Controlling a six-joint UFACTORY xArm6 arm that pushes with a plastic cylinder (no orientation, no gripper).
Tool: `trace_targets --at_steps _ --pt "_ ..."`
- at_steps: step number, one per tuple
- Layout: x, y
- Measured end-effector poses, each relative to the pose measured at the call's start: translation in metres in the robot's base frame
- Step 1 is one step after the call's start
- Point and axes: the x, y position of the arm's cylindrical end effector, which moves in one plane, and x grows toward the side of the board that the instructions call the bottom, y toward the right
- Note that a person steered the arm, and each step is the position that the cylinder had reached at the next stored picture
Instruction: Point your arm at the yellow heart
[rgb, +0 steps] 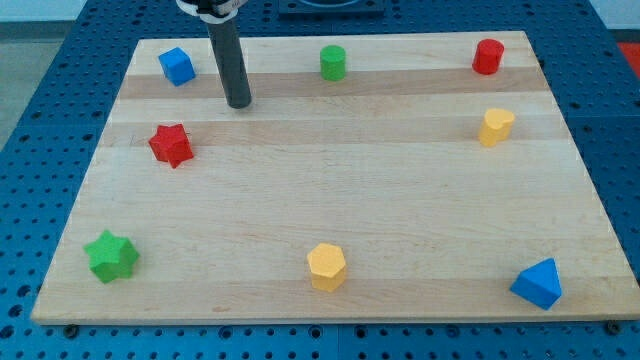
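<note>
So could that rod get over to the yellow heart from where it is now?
Probably yes. My tip stands at the view's upper left, and the yellow heart lies far right. The board between them looks bare, so a straight slide seems free.

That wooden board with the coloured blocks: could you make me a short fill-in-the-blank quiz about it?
1. My tip rests between the blue cube and the ____ cylinder.
2. The block just below my tip is the red ____.
3. The yellow heart sits at the view's ____ side.

Missing words: green; star; right
</note>
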Motion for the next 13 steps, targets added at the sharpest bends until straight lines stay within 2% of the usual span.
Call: trace_targets --at_steps 3,4,5,6,7,8,10,11,12,13 --pt "-0.003 -0.002" --pt "0.046 -0.028" --pt "0.047 -0.028" --pt "0.118 -0.001" --pt "0.146 0.009" --pt "0.141 0.076" --pt "0.074 0.242" --pt "0.064 0.258" --pt "0.022 0.261" --pt "-0.011 0.329"
